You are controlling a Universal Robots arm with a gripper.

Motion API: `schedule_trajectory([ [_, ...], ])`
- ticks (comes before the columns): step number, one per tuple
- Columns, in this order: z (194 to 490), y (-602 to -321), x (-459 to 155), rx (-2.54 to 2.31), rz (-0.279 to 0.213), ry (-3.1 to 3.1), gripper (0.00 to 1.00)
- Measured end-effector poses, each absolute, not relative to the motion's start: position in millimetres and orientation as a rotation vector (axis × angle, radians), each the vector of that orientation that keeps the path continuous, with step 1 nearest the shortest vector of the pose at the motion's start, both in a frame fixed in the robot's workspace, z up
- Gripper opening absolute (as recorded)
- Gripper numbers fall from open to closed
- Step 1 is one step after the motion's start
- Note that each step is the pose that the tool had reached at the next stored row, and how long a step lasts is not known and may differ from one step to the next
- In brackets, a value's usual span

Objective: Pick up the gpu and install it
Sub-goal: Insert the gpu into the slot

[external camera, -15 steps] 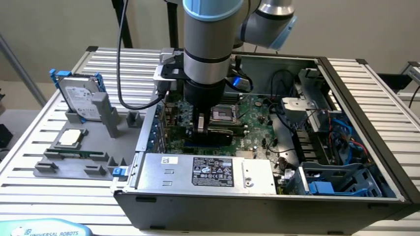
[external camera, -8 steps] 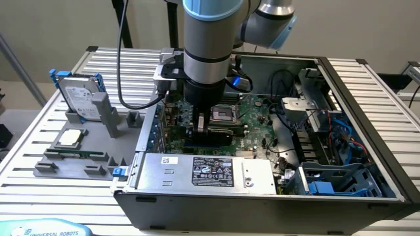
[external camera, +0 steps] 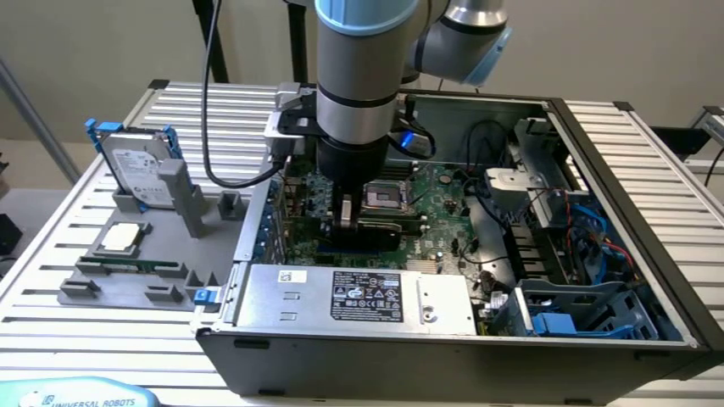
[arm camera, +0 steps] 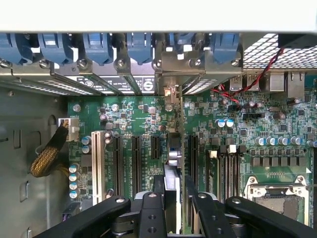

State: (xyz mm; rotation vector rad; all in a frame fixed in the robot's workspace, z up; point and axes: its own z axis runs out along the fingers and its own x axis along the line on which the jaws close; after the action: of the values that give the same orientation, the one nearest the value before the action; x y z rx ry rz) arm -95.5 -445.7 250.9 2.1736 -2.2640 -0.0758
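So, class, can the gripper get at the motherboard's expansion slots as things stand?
Probably yes: the gripper, shut on the gpu, hangs over the expansion slots inside the open case, nothing between.

A slatted metal table [external camera: 68, 288] stands before a beige wall [external camera: 91, 42].

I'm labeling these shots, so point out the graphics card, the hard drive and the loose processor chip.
graphics card [arm camera: 171, 191], wrist view, its top edge.
hard drive [external camera: 138, 174], exterior view, its silver face.
processor chip [external camera: 122, 237], exterior view, its metal lid.
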Motion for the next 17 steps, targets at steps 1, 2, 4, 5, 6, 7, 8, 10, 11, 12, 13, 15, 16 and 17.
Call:
schedule_trajectory([
  [1,250.8,-445.6,-95.5,2.174,-0.076,-2.264,0.27],
  [2,250.8,-445.5,-95.6,2.174,-0.076,-2.264,0.27],
  [4,250.7,-445.3,-95.9,2.173,-0.075,-2.264,0.27],
  [5,250.7,-445.2,-96.0,2.173,-0.075,-2.264,0.27],
  [6,250.7,-445.1,-96.1,2.173,-0.075,-2.264,0.27],
  [7,250.6,-445.1,-96.2,2.173,-0.075,-2.264,0.27],
  [8,250.5,-445.0,-96.3,2.173,-0.075,-2.263,0.27],
  [10,250.3,-444.9,-96.5,2.173,-0.074,-2.263,0.27],
  [11,250.2,-444.9,-96.6,2.173,-0.074,-2.263,0.27],
  [12,249.9,-444.8,-96.8,2.173,-0.073,-2.263,0.27],
  [13,249.7,-444.8,-96.8,2.173,-0.073,-2.263,0.27],
  [15,249.4,-444.7,-96.9,2.172,-0.073,-2.263,0.27],
  [16,249.3,-444.6,-96.9,2.172,-0.073,-2.263,0.27],
  [17,249.2,-444.6,-97.0,2.172,-0.072,-2.262,0.27],
])
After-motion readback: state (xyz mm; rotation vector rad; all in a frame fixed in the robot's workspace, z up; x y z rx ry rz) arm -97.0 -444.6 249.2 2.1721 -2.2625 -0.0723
